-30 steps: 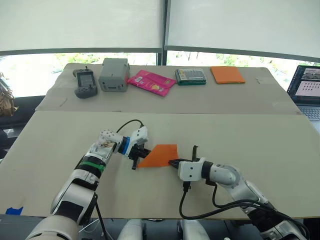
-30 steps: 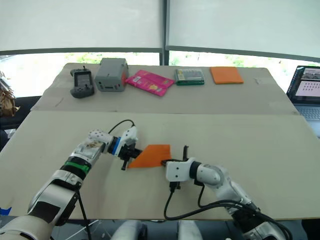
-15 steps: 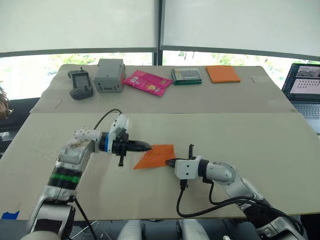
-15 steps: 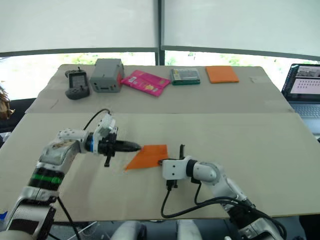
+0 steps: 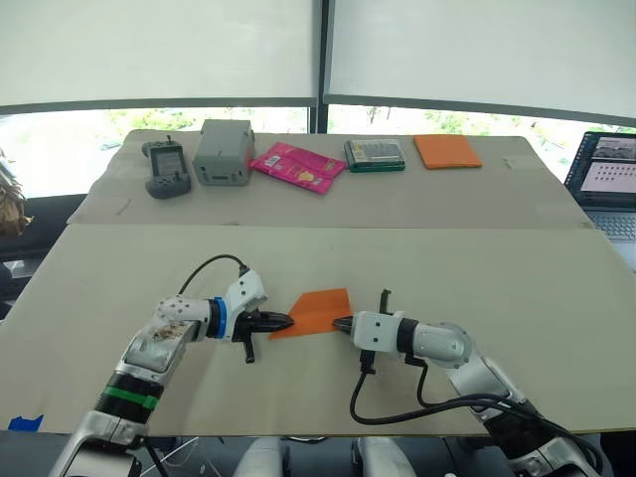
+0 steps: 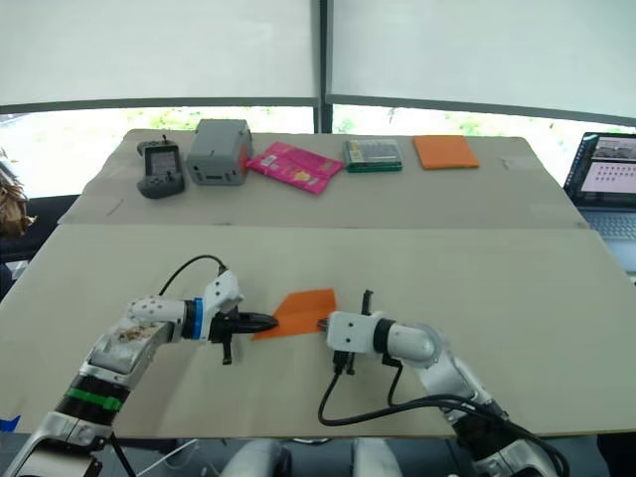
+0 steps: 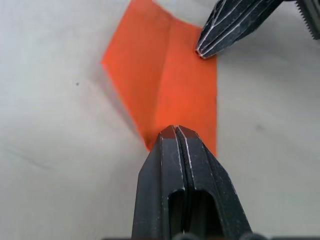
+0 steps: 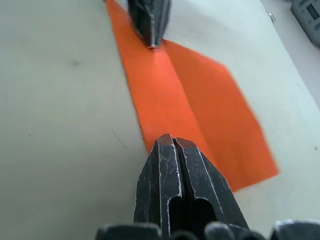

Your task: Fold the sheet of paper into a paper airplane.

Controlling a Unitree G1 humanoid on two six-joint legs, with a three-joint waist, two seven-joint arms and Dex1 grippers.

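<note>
The thin, creased bright orange sheet of paper (image 5: 316, 312) lay flat mid-table, near side. The left gripper (image 5: 281, 322), fingers together, pressed its left point; the right gripper (image 5: 341, 323), also closed, pressed its right near edge. Sharpening the fold probably called for firm, level pressure. The left wrist view showed the central crease, unclear from the head views.

- Laptop (image 5: 606, 189) at the bench's right side is cut off by the picture edge.
- Near corner of the sheet of paper (image 7: 165, 85) is visible past the closed left tool (image 7: 176, 131).
- Print on the pink packet (image 5: 299, 165) is too small to be read.
</note>
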